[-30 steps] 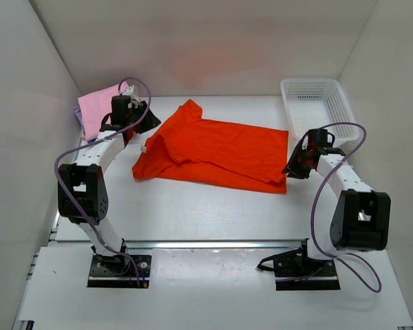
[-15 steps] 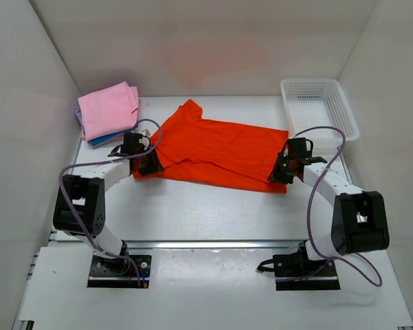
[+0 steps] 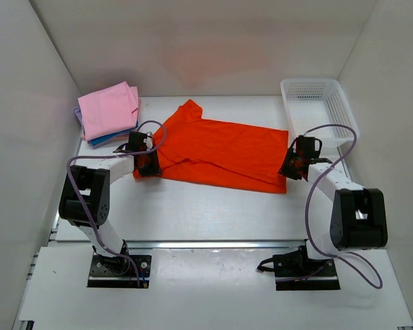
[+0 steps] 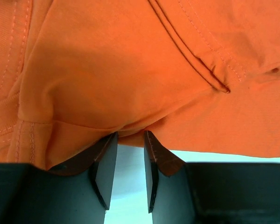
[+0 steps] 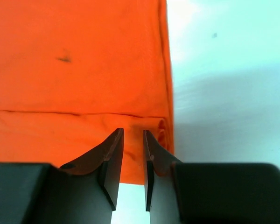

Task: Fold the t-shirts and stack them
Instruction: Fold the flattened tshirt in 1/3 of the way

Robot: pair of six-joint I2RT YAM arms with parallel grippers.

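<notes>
The bright orange t-shirt point(image 3: 220, 151) lies spread out, partly folded, in the middle of the table. My left gripper point(image 3: 149, 165) is at its near left corner. In the left wrist view the left gripper point(image 4: 130, 134) has its jaws part open at a bunched fold of the orange cloth point(image 4: 130, 70). My right gripper point(image 3: 290, 168) is at the near right corner. In the right wrist view the right gripper point(image 5: 133, 131) has its jaws close together on the orange hem point(image 5: 84, 70). A folded pink shirt point(image 3: 109, 108) tops a stack at the back left, with blue point(image 3: 100, 141) and purple point(image 3: 78, 113) edges showing below.
A white mesh basket point(image 3: 344, 103) stands at the back right, against the right wall. White walls close in the table on the left, back and right. Purple cables loop over both arms.
Both grippers came down from either side onto the shirt's near corners. The left arm left the pink stack. In the last half second the right gripper shifted slightly right.
</notes>
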